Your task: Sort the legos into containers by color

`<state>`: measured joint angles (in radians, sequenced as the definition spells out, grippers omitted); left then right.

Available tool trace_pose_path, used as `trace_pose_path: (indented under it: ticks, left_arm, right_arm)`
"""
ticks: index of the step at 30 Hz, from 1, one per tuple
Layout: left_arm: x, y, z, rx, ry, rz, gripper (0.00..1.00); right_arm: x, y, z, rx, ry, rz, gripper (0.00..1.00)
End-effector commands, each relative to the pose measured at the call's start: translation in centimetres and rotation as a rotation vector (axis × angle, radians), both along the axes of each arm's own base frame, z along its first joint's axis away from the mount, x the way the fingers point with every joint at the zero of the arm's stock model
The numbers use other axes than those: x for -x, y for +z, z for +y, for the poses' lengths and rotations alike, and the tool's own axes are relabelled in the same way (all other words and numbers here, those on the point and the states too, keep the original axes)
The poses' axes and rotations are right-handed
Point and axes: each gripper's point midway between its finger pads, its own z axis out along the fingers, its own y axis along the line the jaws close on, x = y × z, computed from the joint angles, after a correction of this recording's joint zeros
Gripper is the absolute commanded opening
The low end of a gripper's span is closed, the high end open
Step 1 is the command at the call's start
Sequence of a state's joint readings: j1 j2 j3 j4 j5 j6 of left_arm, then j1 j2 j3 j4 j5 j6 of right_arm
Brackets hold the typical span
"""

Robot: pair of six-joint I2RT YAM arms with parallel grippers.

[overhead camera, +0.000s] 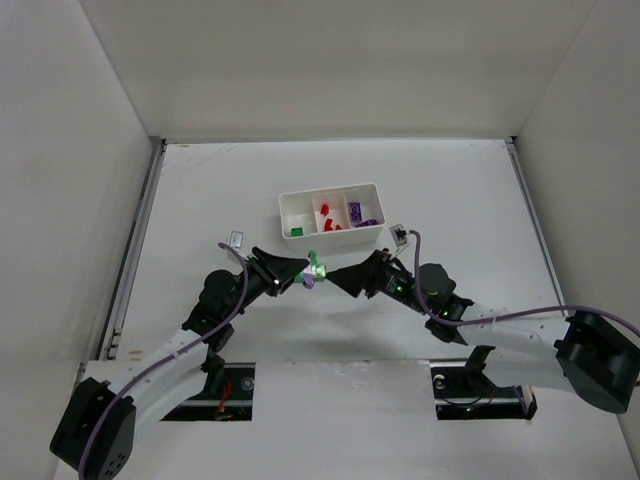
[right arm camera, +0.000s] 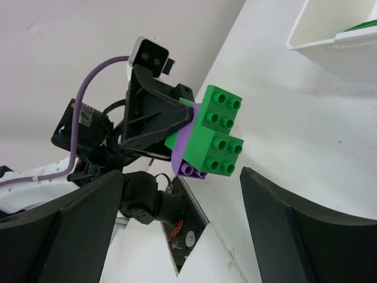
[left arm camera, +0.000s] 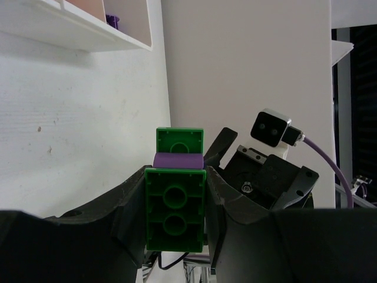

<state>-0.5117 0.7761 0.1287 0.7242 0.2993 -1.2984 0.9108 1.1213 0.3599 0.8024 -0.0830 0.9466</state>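
Observation:
My left gripper (overhead camera: pixel 298 273) is shut on a stack of joined legos (overhead camera: pixel 313 272) held above the table: a green brick (left arm camera: pixel 175 206) between the fingers, a purple brick (left arm camera: pixel 178 160) in the middle, and another green brick (left arm camera: pixel 179 140) at the far end. In the right wrist view the stack (right arm camera: pixel 215 132) hangs in front of my open, empty right gripper (right arm camera: pixel 181 177), which faces it from the right (overhead camera: pixel 338 277). The white tray (overhead camera: pixel 330 196) lies just beyond. Its compartments hold a green lego (overhead camera: pixel 296 232), red legos (overhead camera: pixel 327 222) and purple legos (overhead camera: pixel 356 211).
The tray's corner shows in the left wrist view (left arm camera: pixel 88 35) and in the right wrist view (right arm camera: pixel 330 41). White walls enclose the table on the left, back and right. Both arm bases sit at the near edge.

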Motion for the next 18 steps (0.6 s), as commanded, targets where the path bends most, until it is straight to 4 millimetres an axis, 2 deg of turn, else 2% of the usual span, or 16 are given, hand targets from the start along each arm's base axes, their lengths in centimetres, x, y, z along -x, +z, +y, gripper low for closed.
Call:
trace_pose_path:
  ticks: [1, 10, 18]
  left_arm:
    - [0.0, 1.9, -0.3, 0.026, -0.003, -0.076, 0.13]
    - [0.5, 2.7, -0.8, 0.057, -0.016, -0.106, 0.14]
    - [1.2, 3.0, -1.3, 0.074, -0.041, -0.114, 0.14]
  right_arm:
    - [0.3, 2.5, 0.5, -0.083, 0.031, -0.051, 0.86]
    - [-0.9, 1.0, 1.6, -0.059, 0.029, -0.004, 0.73]
    - [-1.2, 0.6, 2.2, -0.14, 0.081, 0.019, 0.57]
